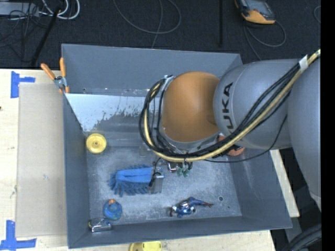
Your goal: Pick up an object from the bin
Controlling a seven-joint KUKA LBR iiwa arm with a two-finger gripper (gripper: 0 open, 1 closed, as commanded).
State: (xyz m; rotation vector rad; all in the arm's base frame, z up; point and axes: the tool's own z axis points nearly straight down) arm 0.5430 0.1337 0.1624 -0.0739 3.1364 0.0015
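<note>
Reaches into the grey metal bin [73, 156] from the right of the frame: big grey arm [261, 109], with a rounded orange wrist cover [189, 106] and loops of black and yellow cable [149, 135] round it. Hangs beneath that cover, at the lower centre of the frame: the gripper [157, 180], down close to the bin floor. Meets, or stands just beside, the right end of a blue bristly brush-like thing [130, 179]; cannot tell which. Flat across the lower middle of the floor, long side left to right. Cannot tell the gripper's opening, wide or narrow: largely hidden under the wrist.

Up and to the left of the blue thing, well apart from it, near the left wall: a flat round yellow disc [96, 143]. Toward the lower left corner, near the blue thing's left end but apart from it: a small blue ball with an orange patch [112, 209]. Near the front wall at the lower centre, down and to the right of the gripper and apart from it: a small blue and white toy figure [184, 208], on its side.
</note>
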